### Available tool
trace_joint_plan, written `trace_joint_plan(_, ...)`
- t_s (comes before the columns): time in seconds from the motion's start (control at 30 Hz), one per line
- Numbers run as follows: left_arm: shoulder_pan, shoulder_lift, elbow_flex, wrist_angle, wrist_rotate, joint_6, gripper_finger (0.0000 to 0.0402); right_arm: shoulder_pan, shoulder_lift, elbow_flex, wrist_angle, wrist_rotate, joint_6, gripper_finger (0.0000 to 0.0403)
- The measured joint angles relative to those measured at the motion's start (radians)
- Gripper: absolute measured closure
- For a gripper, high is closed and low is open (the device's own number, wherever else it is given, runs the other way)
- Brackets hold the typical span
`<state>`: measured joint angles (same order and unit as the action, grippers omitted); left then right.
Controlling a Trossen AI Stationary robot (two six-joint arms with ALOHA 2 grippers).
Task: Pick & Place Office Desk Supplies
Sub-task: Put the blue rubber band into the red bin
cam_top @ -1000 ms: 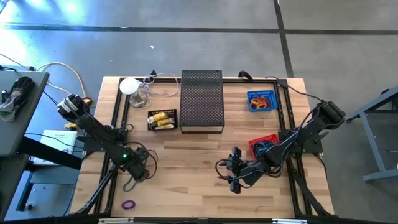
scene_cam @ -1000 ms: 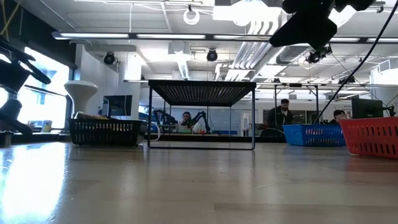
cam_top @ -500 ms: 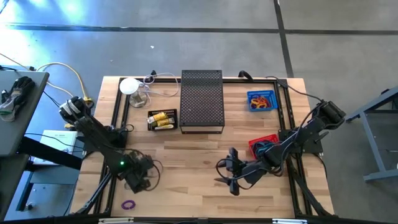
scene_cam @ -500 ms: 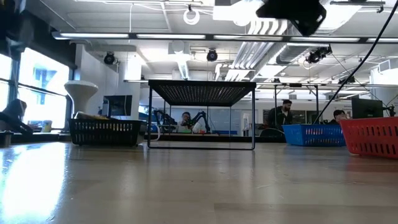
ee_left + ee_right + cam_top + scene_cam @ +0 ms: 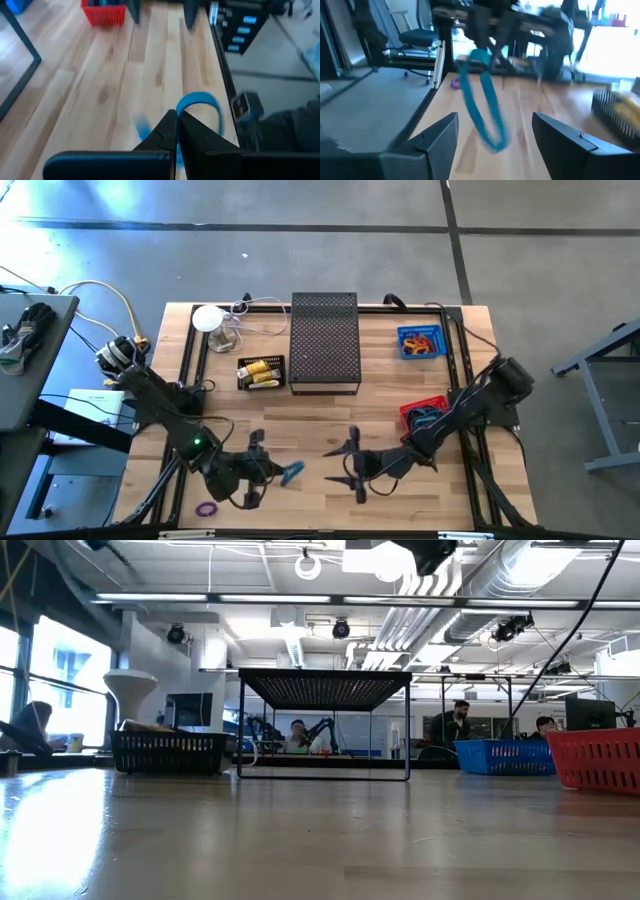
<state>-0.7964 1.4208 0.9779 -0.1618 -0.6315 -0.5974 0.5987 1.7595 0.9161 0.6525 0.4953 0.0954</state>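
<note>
A blue rubber-band loop (image 5: 293,473) hangs above the near middle of the table, with my left gripper (image 5: 279,471) shut on it. The right wrist view shows the loop (image 5: 482,107) long and narrow, dangling between me and the left arm. My right gripper (image 5: 352,464) stands open just to the right of the loop, pointing at it, with its fingers (image 5: 440,135) apart and nothing between them. A small purple band (image 5: 206,508) lies flat on the table near the front left edge. My left gripper pinches one short stretch of the blue loop (image 5: 180,105) between its two fingertips. The fingers come from the table's left, slanting downward. The rest of the loop (image 5: 487,120) hangs slack below the fingers, clear of the table.
A black mesh stand (image 5: 324,340) sits at the far middle. Left of it is a black basket (image 5: 261,372) with yellow pieces. A blue basket (image 5: 420,342) stands at the far right and a red basket (image 5: 425,412) at the right. Bare wood lies between the arms.
My left gripper has shut on the band near the table's left front, risen and swung toward the right, tipping from pointing down to slanting downward. The band has come up clear of the table. My right gripper has shifted left toward it and turned, staying open.
</note>
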Motion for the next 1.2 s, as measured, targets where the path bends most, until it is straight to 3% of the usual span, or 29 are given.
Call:
trace_joint_plan(0.1,0.029,0.0,0.0,0.052,0.005,0.015,0.04,0.0,0.073,0.0,0.14,-0.002,-0.131,0.016)
trace_joint_plan(0.27,0.079,0.0,0.0,0.078,0.01,0.017,0.0401,-0.019,0.154,0.013,0.339,-0.009,-0.175,0.016)
trace_joint_plan(0.37,0.11,0.0,0.0,0.115,0.012,0.029,0.0401,-0.048,0.166,0.029,0.344,-0.04,-0.144,0.016)
trace_joint_plan(0.6,0.162,0.0,0.0,0.234,0.05,0.13,0.0401,-0.117,0.166,0.032,0.349,-0.228,-0.007,0.016)
trace_joint_plan(1.2,0.242,0.065,0.002,0.348,0.137,0.193,0.0401,-0.15,0.166,0.032,0.348,-0.239,-0.044,0.016)
